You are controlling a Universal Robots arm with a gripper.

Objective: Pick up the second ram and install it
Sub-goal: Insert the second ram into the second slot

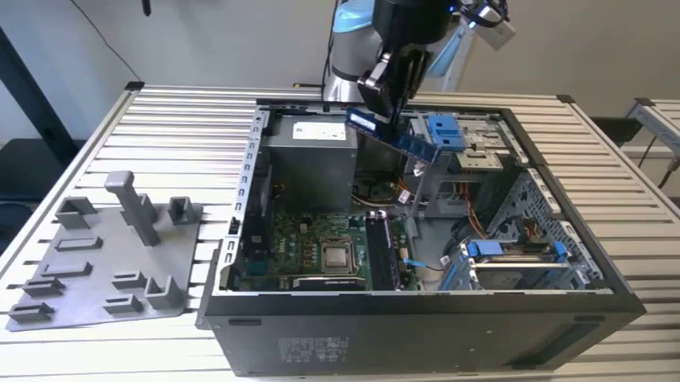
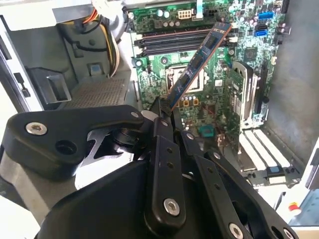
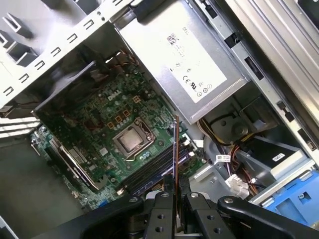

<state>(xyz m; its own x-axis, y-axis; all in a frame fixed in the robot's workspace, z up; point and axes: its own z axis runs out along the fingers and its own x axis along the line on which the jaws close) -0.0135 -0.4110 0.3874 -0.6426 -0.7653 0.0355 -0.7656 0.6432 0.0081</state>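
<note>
While the end effector (image 1: 384, 103) is clenched on the middle of the second ram (image 1: 409, 143), the stick hangs tilted above the open computer case (image 1: 425, 334) on the bench (image 1: 181, 119), well clear of the black memory slots (image 2: 159, 45). Seating it well, I judge, calls for levelling its long edge parallel to a free slot, then pressing evenly.

We see the second ram (image 2: 199, 62) dark blue with a coppery edge, the gripper (image 2: 164, 110) black, the motherboard (image 3: 94, 119) green, the fixture plate (image 1: 101, 267) plain grey, the drive brackets (image 1: 447, 131) bright blue and the table (image 1: 181, 119) pale and ribbed.
</note>
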